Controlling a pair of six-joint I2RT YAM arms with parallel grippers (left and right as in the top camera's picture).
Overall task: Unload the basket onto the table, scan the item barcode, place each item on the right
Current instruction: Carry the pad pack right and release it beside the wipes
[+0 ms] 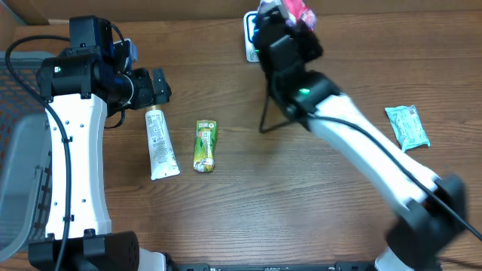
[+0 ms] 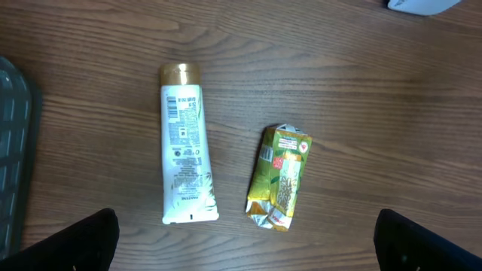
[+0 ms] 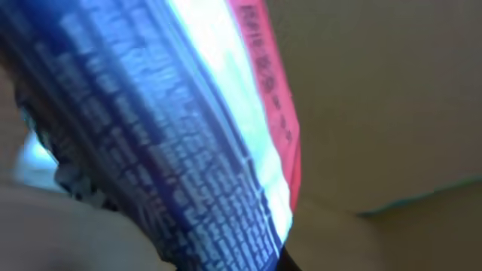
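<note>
Pouch (image 1: 300, 10), red-edged, sits at 12 o'clock over the table (image 1: 301, 211), pinched by the right gripper (image 1: 289, 18); it looks light, floppy and slick, best held near a sealed edge. The left gripper (image 1: 160, 86) hangs spread, empty.

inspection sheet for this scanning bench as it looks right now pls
surface: wooden table, bare brown wood, no spills seen
job's things: pink packet held up at the far edge, next to a white and blue device, likely the scanner; the packet's print is blurred in the right wrist view
clutter: white tube with a gold cap; green packet beside it, not touching; teal packet at the right
grippers: left gripper open and empty, near the tube's cap; right gripper shut on the pink packet
cables: black cable running along the left arm
surroundings: grey basket at the left edge; cardboard behind the table
</note>
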